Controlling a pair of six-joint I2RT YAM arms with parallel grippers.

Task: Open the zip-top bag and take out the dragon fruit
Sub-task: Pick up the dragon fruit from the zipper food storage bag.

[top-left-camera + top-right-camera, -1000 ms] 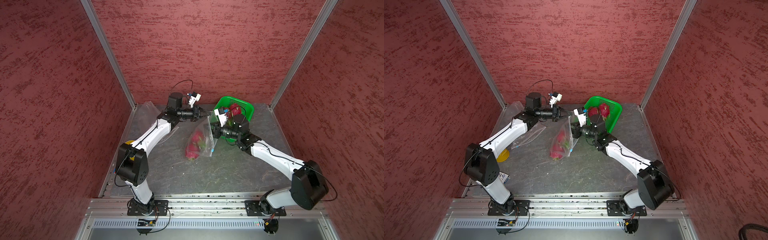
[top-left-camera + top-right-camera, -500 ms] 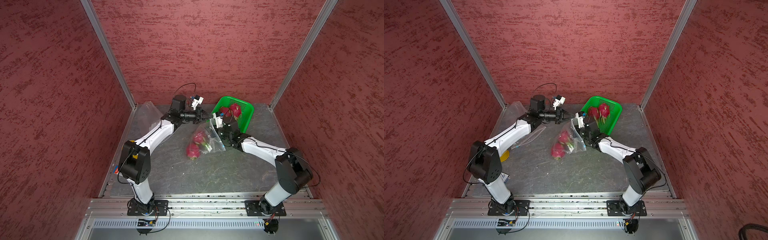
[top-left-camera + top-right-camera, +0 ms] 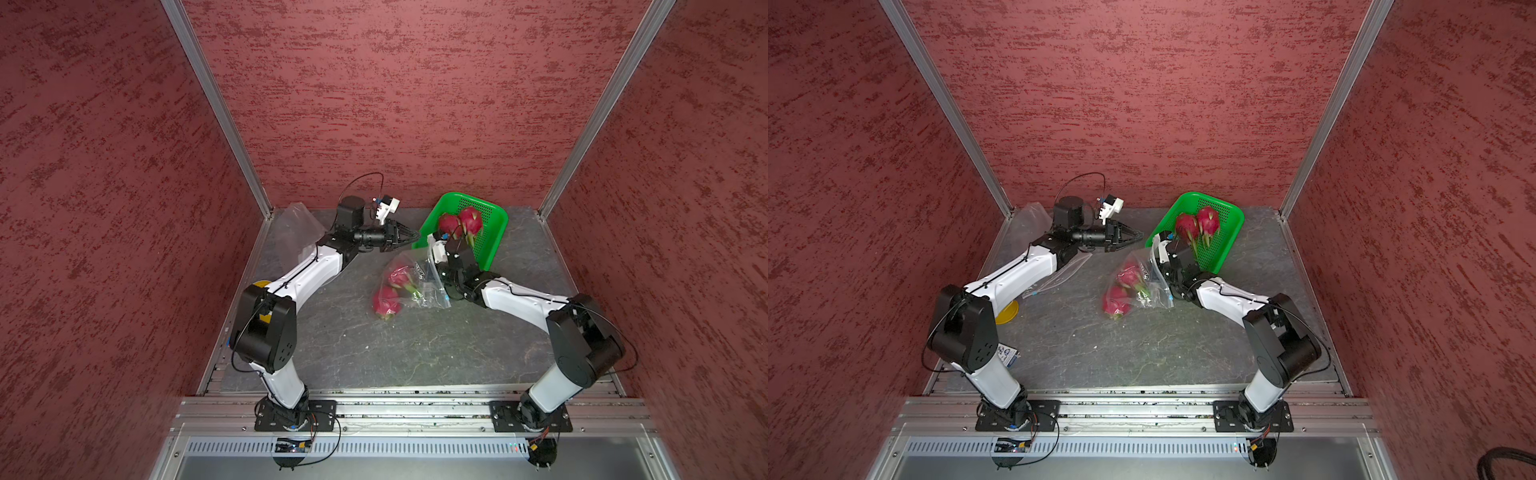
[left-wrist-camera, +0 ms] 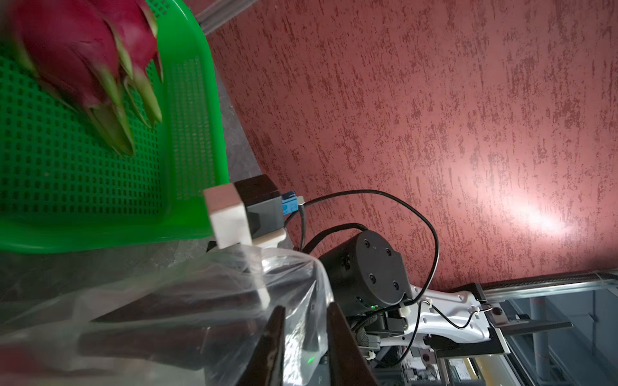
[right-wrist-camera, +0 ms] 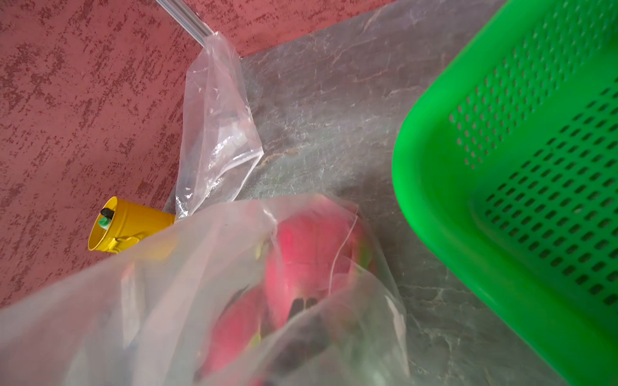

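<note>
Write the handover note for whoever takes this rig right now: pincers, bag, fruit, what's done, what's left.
Left pincer: jaws slightly apart, nothing clearly gripped, beside the green basket.
Right pincer: shut, apparently on the zip-top bag, holding one edge up.
Dragon fruit: two in the basket; two on the table at the bag. Whether the nearer one is clear of the film, I cannot tell.
Done: two fruit are out of the bag.
Left: free the last two.

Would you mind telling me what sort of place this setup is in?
Probably a lab robot cell: red textured panel walls in aluminium framing, and two arms bolted to a rail beside a slate-look tabletop.
</note>
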